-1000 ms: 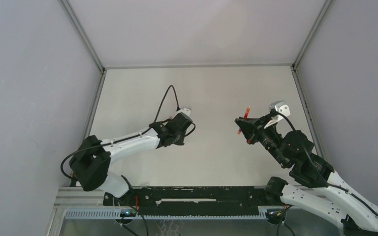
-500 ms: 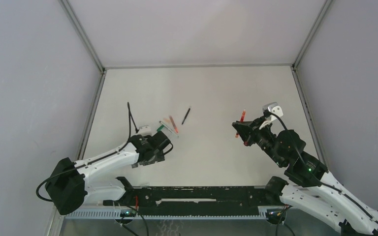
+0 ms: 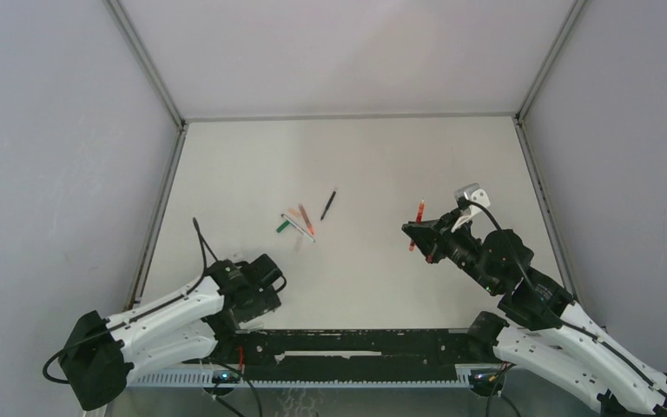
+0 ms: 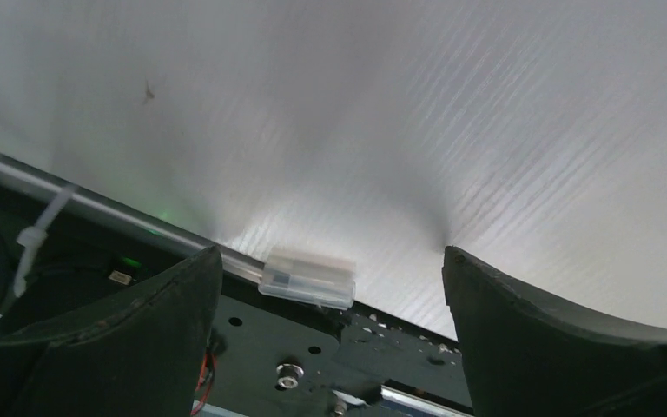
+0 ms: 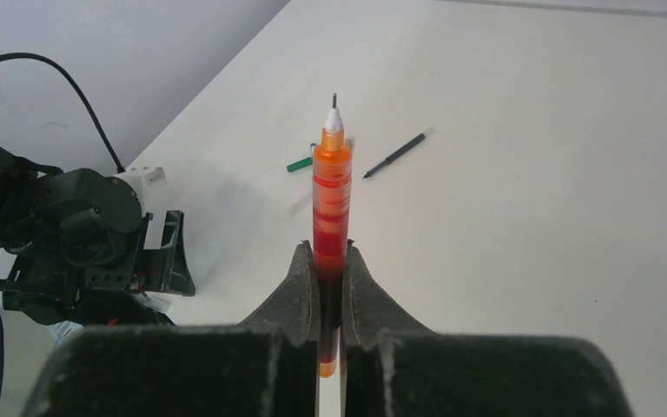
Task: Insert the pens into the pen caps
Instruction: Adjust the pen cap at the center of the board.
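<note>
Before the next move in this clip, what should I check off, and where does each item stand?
1. Grip: right gripper shut on the red pen: ok.
2. Nib of the held pen bare and pointing away from the gripper: ok.
3. Cap in the left gripper: not ok; it is open and empty.
4. Clearance: left gripper apart from the loose pens on the table: ok; it sits near the base rail.
5. Red cap located: cannot tell; only a green piece and black, white and orange-red pens read clearly.
</note>
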You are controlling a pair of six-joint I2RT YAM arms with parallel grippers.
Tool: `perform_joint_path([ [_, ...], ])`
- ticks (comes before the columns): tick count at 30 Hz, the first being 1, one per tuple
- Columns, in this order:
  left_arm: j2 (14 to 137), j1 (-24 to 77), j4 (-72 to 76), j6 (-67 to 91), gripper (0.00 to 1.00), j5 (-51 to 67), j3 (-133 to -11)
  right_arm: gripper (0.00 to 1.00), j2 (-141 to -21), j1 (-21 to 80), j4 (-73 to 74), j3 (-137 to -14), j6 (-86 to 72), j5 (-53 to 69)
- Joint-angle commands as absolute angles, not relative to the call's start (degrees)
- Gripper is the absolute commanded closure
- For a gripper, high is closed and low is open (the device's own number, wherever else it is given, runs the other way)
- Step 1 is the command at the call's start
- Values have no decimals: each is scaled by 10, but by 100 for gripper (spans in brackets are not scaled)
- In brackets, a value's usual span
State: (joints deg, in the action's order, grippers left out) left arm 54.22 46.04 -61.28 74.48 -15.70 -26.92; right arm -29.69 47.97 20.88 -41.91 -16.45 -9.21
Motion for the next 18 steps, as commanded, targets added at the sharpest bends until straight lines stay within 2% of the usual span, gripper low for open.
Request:
perform_joint_path([
  [1, 513, 458, -631, 805, 0, -119, -261, 100, -296, 476, 184, -420, -174, -74],
  [12, 569, 458, -637, 798, 6, -101, -247, 100, -285, 475, 182, -413, -183, -73],
  [18, 644, 459, -616, 752, 18, -90, -274, 100, -279, 474, 190, -412, -179, -85],
])
